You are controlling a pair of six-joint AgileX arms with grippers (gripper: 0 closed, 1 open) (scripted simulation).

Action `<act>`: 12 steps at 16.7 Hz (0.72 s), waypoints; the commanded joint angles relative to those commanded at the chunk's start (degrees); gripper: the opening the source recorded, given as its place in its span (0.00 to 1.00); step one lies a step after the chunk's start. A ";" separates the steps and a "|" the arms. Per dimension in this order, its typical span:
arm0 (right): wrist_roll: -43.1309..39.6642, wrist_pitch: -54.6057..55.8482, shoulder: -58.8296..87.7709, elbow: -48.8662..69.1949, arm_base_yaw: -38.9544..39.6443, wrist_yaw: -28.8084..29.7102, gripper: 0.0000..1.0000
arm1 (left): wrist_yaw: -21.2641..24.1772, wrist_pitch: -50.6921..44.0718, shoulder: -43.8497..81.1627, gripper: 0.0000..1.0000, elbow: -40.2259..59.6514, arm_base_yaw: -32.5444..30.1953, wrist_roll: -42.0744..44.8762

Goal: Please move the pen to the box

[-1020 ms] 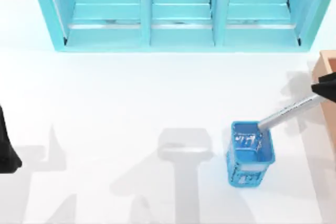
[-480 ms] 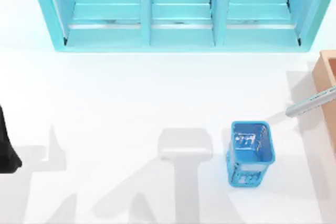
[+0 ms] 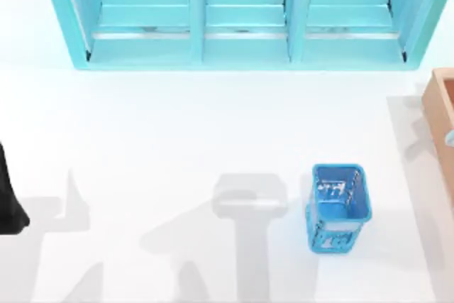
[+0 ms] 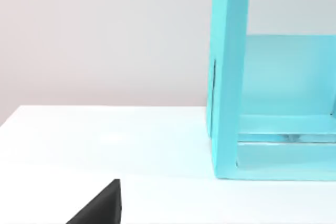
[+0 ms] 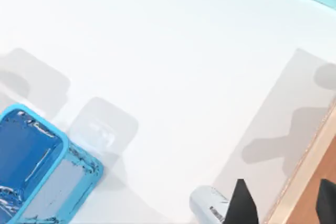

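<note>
Pen moved off toward table's right edge.
My right gripper (image 5: 281, 203) clamps the pen (image 5: 207, 204) beside the box (image 3: 441, 108); left grip state unclear.

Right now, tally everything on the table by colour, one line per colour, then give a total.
Blue: 2, the shelf unit and the small basket.
Tan: 1, the box at the table's right edge.
Silver: 1, the pen, its barrel end beside the right gripper near the box wall.
Total: 4.
</note>
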 joint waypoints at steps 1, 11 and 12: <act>0.51 -2.63 1.09 2.85 -0.27 3.96 0.00 | 0.00 0.00 0.00 1.00 0.00 0.00 0.00; 3.93 -17.63 6.39 19.74 -1.94 25.72 0.00 | 0.00 0.00 0.00 1.00 0.00 0.00 0.00; 3.93 -17.63 6.39 19.74 -1.94 25.72 0.00 | 0.00 0.00 0.00 1.00 0.00 0.00 0.00</act>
